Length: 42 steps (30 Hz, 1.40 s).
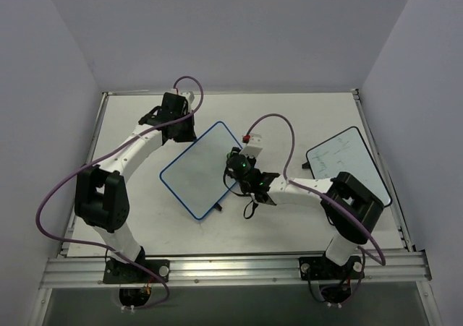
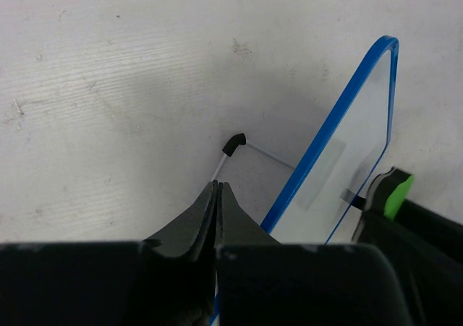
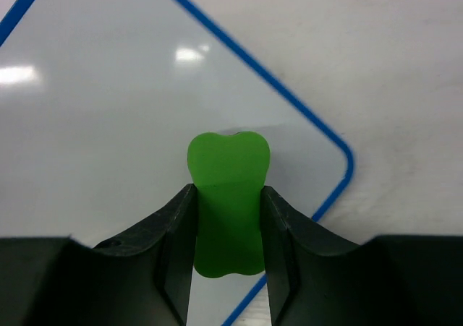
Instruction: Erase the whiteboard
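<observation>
The whiteboard [image 1: 197, 170] is seen in the middle of the counter [image 1: 304, 113], turned cornerwise between the two arms, and its surface reads glossy and white. The right hand [image 1: 241, 168] is clamped on a green eraser [image 3: 228, 160], gripped from both sides. The eraser is held over the board just inside a rounded corner, where the blue frame curves close by. From above, that hand is placed at the board's right edge.

The left hand [image 2: 218, 189] is parked by the middle of the board's far left edge with its fingers pressed together. A thin wire leg [image 2: 233, 144] with a black tip runs down to the fingertips, but whether it is pinched cannot be told.

A black-framed board [image 1: 347, 165] lies to the right, well apart from the whiteboard and close to the counter's right edge. Bare counter is seen beyond the far corner and along the near side, up to the metal rail [image 1: 231, 268].
</observation>
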{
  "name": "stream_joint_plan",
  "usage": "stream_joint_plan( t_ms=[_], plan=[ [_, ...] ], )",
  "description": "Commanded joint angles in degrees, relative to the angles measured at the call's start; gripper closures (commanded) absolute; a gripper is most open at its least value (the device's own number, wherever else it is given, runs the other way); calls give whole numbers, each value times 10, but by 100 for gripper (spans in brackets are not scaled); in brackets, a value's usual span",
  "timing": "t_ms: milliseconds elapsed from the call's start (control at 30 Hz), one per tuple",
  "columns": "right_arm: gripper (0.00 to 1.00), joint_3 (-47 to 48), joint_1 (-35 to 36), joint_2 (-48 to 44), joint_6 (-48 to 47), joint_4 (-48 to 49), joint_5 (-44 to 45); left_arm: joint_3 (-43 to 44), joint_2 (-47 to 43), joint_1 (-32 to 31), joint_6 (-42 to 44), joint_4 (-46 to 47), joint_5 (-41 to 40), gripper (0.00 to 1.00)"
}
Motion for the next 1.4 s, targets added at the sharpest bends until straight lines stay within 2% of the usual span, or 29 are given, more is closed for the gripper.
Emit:
stream_joint_plan(
  t_ms=[0,233,433,600,867,967,1067,1233,1367],
  plan=[
    [100,-9,-31,-60,-17,-54,-2,4,-26,-14,-8,-24,30,94],
    [100,-30,-138,-124,-40,-113,-16,8,-23,-10,-11,-23,28,93],
    [99,-52,-214,-140,-55,-120,-78,20,-19,-7,-13,-25,26,93],
    [96,-51,-266,-114,-74,-116,-126,22,-19,-3,-15,-24,27,93],
    [94,-49,-279,-32,-79,-92,-160,30,-18,8,-16,-25,33,93],
    [87,-52,-279,-16,-74,-79,-168,33,-19,12,-16,-26,35,93],
    [73,-56,-279,-10,-70,-72,-171,38,-21,18,-15,-31,37,93],
    [59,-53,-279,-14,-72,-76,-168,37,-25,28,-12,-32,41,93],
    [43,-57,-279,-19,-72,-78,-167,34,-27,33,-14,-29,46,92]
  ],
)
